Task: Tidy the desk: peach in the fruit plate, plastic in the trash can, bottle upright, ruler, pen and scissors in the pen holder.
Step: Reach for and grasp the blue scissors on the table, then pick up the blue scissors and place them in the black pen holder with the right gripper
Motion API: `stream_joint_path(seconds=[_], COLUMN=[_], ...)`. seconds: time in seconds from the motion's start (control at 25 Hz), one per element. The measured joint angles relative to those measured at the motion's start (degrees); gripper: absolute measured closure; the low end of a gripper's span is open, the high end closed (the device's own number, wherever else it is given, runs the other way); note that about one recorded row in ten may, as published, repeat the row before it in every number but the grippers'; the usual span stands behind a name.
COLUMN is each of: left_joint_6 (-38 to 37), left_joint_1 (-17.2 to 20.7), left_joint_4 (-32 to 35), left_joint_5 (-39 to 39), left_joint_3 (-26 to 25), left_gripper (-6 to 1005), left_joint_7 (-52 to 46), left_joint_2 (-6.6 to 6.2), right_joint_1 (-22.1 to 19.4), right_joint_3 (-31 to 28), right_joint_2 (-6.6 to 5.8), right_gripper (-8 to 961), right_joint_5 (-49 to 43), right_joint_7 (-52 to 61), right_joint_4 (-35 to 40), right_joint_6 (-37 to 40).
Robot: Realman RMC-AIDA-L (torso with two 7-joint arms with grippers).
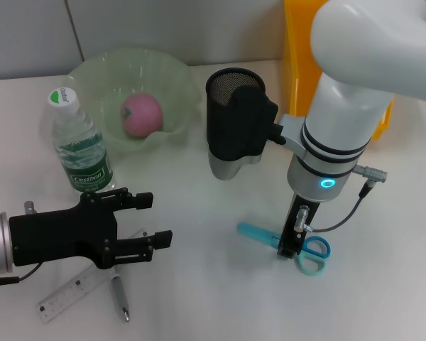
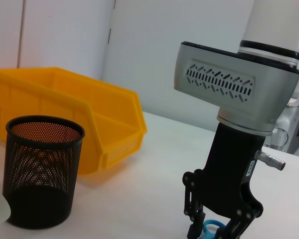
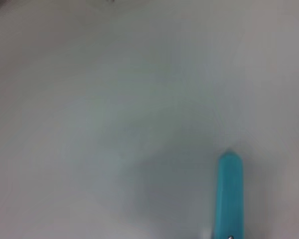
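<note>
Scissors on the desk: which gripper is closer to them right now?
Right. The right gripper is directly over the scissors; the left gripper hovers well away, above the ruler and pen.

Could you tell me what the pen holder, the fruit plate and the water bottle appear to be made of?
The pen holder looks like black metal mesh, matte: fine perforations let light through. The fruit plate seems translucent pale green plastic or glass, with a wavy rim; the peach shows inside. The water bottle looks like clear thin plastic, with a green label and white cap.
</note>
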State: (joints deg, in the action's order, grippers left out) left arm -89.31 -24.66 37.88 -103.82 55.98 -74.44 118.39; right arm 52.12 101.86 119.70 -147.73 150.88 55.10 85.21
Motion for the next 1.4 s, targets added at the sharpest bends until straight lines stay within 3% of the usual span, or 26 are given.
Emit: stream_joint_path(seconds=[0.24, 0.6, 0.96, 1.32, 1.4], left_joint_6=[0.0, 0.0, 0.0, -0.2, -0.4], left_joint_1=[0.0, -0.1, -0.1, -0.2, -0.2], left_joint_4=[0.0, 0.0, 0.0, 0.0, 0.0], left_joint_5=[0.0, 0.0, 0.0, 0.6, 1.4], left_joint_3=[0.0, -0.1, -0.2, -0.8, -0.8], left_gripper=[218, 218, 218, 219, 219], left_joint_7=[0.0, 0.0, 0.0, 0.0, 0.0], left_joint_2=[-0.04, -0.08, 0.0, 0.0, 0.0], right_joint_1=[0.0, 0.1, -1.0, -3.0, -3.5], right_joint_3=[-0.1, -2.3, -14.2, -32.5, -34.0], right_joint_2=[0.0, -0.06, -0.44, -0.73, -0.86], right_gripper=[649, 732, 733, 733, 733], right_joint_5=[0.1, 0.2, 0.4, 4.7, 5.6], right_joint_7=[0.2, 0.2, -2.7, -10.7, -11.6], right_joint_4=[0.0, 0.7, 4.9, 5.6, 5.7], right_joint_6=[0.2, 1.6, 5.8, 9.1, 9.2])
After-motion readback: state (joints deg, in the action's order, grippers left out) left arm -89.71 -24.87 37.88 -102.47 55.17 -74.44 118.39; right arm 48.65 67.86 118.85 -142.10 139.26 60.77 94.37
